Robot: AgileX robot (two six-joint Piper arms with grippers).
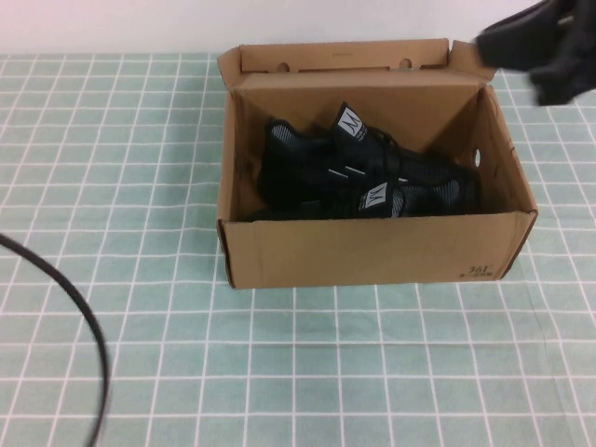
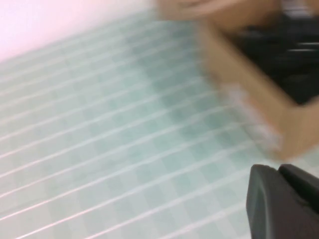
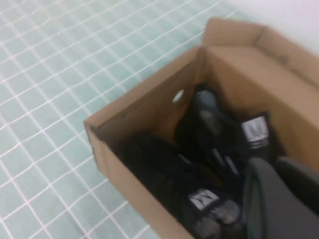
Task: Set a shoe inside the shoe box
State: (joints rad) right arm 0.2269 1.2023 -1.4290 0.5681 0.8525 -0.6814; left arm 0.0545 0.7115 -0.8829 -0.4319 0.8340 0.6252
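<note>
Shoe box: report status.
Both shoes inside shoe box, lid open. Right end effector shut, empty, above far right corner. Left end effector shut, clear.

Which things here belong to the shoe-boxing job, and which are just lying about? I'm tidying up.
Job:
- two black sneakers inside the shoe box
- right hand, shut, empty, above the box's far right corner

Lying about: nothing

Robot's left arm:
- black cable
- left hand, shut, moving

You've got 2 black mesh lace-up sneakers (image 1: 372, 177), 1 open brown corrugated cardboard box (image 1: 372, 251), 1 black cable (image 1: 88, 335) and 2 black grippers: right (image 1: 549, 47), left (image 2: 284, 199).
</note>
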